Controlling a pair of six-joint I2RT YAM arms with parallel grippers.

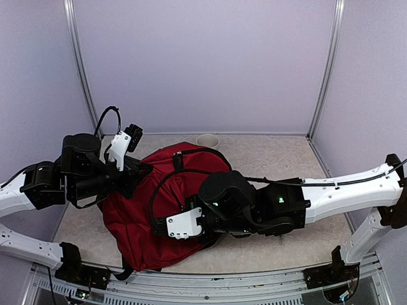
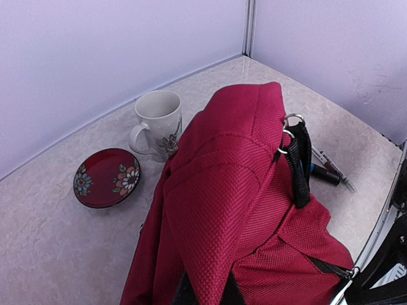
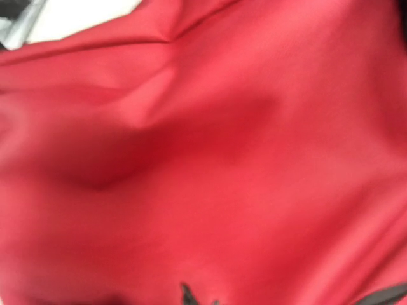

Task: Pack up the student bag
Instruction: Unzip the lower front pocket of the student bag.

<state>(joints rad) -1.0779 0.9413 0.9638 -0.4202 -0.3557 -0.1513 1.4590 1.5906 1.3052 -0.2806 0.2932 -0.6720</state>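
Red student bag (image 3: 203, 159) fabric fills right wrist view, bag slumped on bench (image 1: 280, 159), left tool (image 1: 136, 174) pinching a fold, likely to prop it up, right tool (image 1: 166, 227) closed against it, grip unclear.

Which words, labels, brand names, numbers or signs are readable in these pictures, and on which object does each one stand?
None: no text is readable in any view.
Student bag: plain red fabric, no label or logo visible.
Mug: only a flower pattern, no words.
Saucer: painted flowers only.
Pens: any print is too small to read.
Right wrist view: blurred red fabric, nothing written.
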